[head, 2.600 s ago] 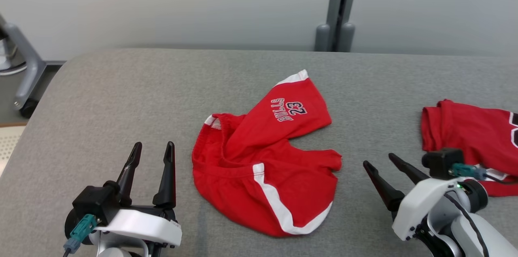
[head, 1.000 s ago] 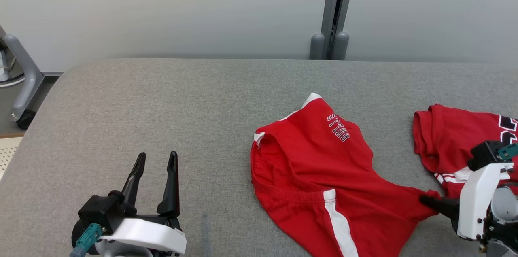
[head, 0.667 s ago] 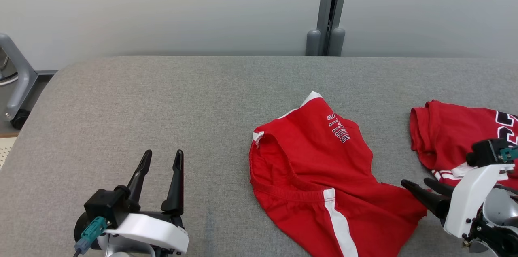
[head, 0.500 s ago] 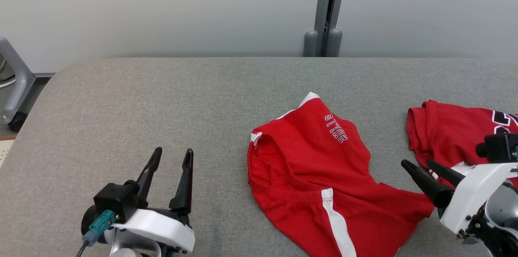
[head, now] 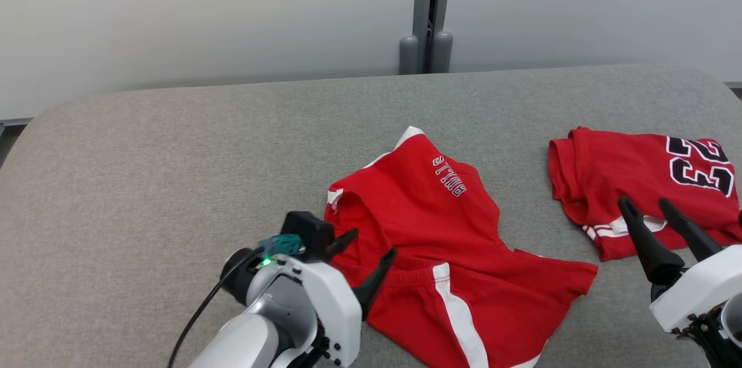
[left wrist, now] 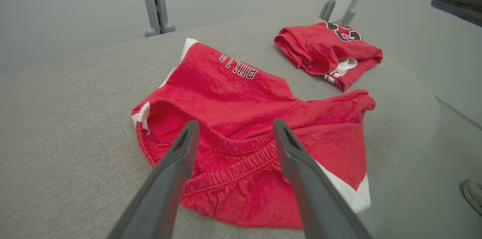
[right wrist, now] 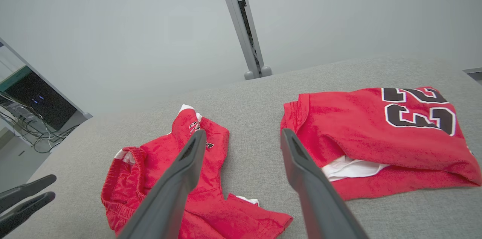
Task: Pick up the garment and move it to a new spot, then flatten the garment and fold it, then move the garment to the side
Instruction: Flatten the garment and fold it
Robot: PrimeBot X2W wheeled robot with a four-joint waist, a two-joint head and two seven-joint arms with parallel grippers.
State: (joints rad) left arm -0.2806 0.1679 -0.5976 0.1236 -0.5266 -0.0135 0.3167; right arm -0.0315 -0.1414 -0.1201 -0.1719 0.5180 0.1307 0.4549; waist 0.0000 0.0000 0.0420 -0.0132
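The garment, a pair of red shorts (head: 440, 223) with white side stripes and "BULLS" lettering, lies crumpled on the grey padded table (head: 174, 153). My left gripper (head: 371, 243) stands open well above the elastic waistband at the shorts' left end. In the left wrist view the gripper (left wrist: 235, 122) frames that waistband on the shorts (left wrist: 241, 92), apart from the cloth. Off to the right, my right gripper (head: 643, 203) is open and empty, raised at the near edge of a folded jersey. The right wrist view has its gripper (right wrist: 244, 131) open, the shorts (right wrist: 150, 163) low on the left.
A folded red jersey (head: 637, 177) with black numbers lies at the table's right end, also in the wrist views (left wrist: 327, 45) (right wrist: 376, 130). A grey post (head: 429, 14) stands behind the table against the wall. A shoe (left wrist: 472, 194) rests on the floor past the table's right edge.
My right gripper has let go of the shorts' leg, opened and drawn back to the right. My left arm has swung right to the waistband. The camera has shifted too.
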